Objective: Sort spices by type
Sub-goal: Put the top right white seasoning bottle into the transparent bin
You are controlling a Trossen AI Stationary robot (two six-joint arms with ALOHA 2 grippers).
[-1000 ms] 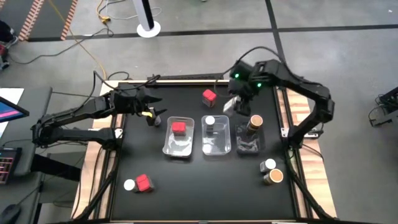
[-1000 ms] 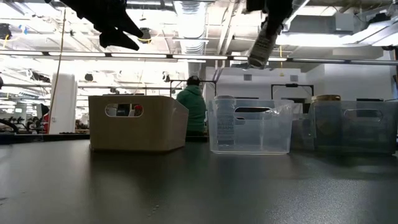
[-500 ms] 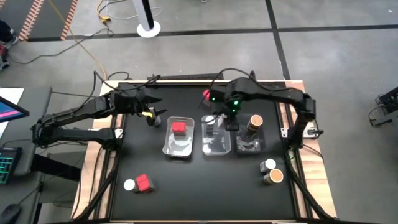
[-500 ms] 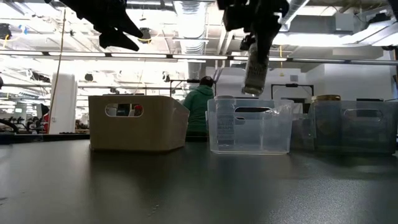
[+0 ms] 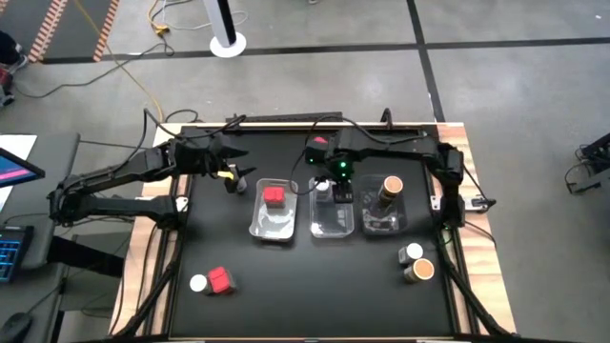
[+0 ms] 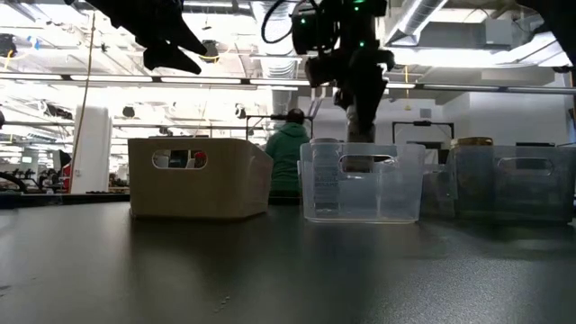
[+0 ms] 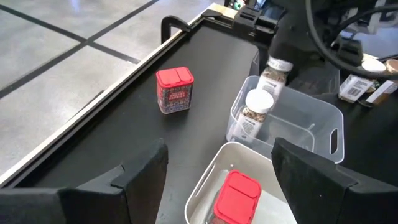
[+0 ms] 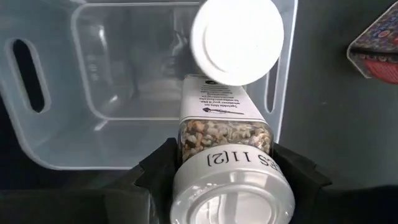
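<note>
— Two arms; what does each do, from the left?

— The left gripper (image 5: 232, 164) hangs with fingers spread wide, holding nothing, beside the left tray (image 5: 257, 221) that has a red box (image 5: 274, 196) in it.

— And the right one?

— The right gripper (image 8: 227, 171) clamps a white-lidded jar (image 8: 225, 135) over the middle tray (image 8: 87, 134). Its wrist view shows the label and a second white-lidded jar (image 8: 237, 40) standing inside.

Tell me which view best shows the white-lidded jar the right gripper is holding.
The right wrist view: the held jar fills the frame between the right gripper fingers, over the clear middle tray. The left wrist view shows it small and distant; the low view mostly hides it; in the high view the arm covers it.
</note>
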